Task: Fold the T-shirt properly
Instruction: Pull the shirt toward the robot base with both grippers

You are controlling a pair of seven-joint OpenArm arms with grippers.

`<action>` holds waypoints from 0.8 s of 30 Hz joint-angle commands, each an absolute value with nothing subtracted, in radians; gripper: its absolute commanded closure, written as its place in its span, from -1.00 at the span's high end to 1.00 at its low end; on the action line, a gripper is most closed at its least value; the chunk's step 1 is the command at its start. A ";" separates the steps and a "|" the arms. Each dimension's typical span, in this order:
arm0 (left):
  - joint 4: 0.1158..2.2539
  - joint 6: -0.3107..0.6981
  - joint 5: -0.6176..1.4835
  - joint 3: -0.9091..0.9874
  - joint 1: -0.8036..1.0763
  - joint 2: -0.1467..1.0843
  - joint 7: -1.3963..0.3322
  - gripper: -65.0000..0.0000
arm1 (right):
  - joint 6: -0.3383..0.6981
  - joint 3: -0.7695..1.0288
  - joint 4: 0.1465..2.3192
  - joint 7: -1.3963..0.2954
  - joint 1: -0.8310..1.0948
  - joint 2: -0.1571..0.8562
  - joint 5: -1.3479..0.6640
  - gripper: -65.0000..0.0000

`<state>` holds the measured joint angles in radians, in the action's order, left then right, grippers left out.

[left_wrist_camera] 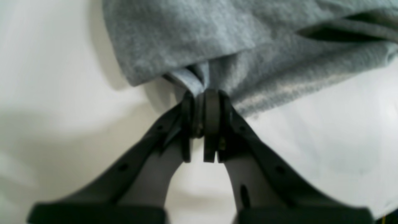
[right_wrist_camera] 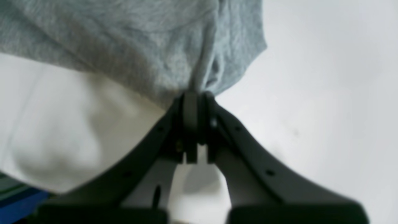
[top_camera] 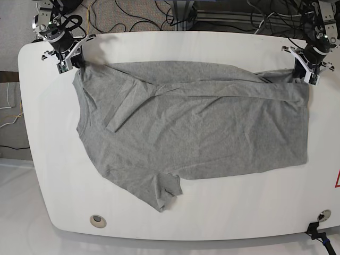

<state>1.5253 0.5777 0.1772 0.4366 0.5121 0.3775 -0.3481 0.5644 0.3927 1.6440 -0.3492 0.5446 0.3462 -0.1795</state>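
Note:
The grey T-shirt (top_camera: 191,127) lies spread on the white table (top_camera: 234,212), its far edge folded over into a band and one sleeve sticking out at the near side. My left gripper (left_wrist_camera: 200,95) is shut on a pinch of the T-shirt (left_wrist_camera: 217,46) at its far right corner; in the base view that left gripper (top_camera: 304,74) sits at the table's far right. My right gripper (right_wrist_camera: 196,93) is shut on the bunched edge of the T-shirt (right_wrist_camera: 140,40), and in the base view the right gripper (top_camera: 74,64) is at the far left corner.
Cables (top_camera: 133,16) run along the floor behind the table. A round hole (top_camera: 98,220) sits near the table's front left edge, another fitting (top_camera: 323,215) at the front right. A blue object (right_wrist_camera: 18,202) shows past the table's edge in the right wrist view.

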 commanded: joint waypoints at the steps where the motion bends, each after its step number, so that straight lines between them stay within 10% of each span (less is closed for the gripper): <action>1: 1.550 0.585 0.148 0.464 0.550 0.389 -0.398 -1.00 | 0.561 0.401 1.661 -0.366 0.576 0.360 -0.170 -1.00; 24: 1.554 0.587 0.151 0.487 0.644 0.384 -0.398 -1.00 | 0.558 0.414 1.710 -0.366 0.697 0.338 -0.168 -1.00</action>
